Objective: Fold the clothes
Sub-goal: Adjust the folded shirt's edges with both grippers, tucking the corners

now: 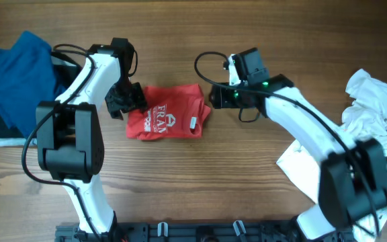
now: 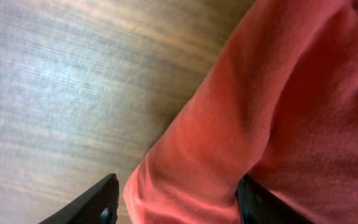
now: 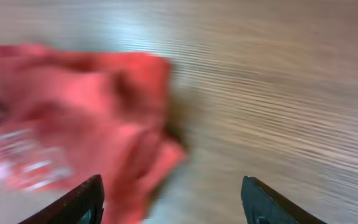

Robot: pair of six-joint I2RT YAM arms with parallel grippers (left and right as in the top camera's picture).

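A red T-shirt [image 1: 168,113] with white lettering lies folded into a small rectangle at the table's middle. My left gripper [image 1: 127,101] is at its left edge. In the left wrist view a rounded fold of the red shirt [image 2: 253,118] sits between the jaws of the left gripper [image 2: 176,205], which stand open; the left finger [image 2: 95,202] is just clear of the cloth. My right gripper [image 1: 220,96] hovers off the shirt's right edge. The blurred right wrist view shows the right gripper [image 3: 173,202] wide open, with a corner of the red shirt [image 3: 92,99] near its left finger [image 3: 79,202].
A blue garment [image 1: 15,74] lies heaped at the far left over dark and white cloth. White clothes [image 1: 375,111] are piled at the far right, and more white cloth [image 1: 301,161] lies under the right arm. Bare wooden table [image 1: 200,181] shows in front.
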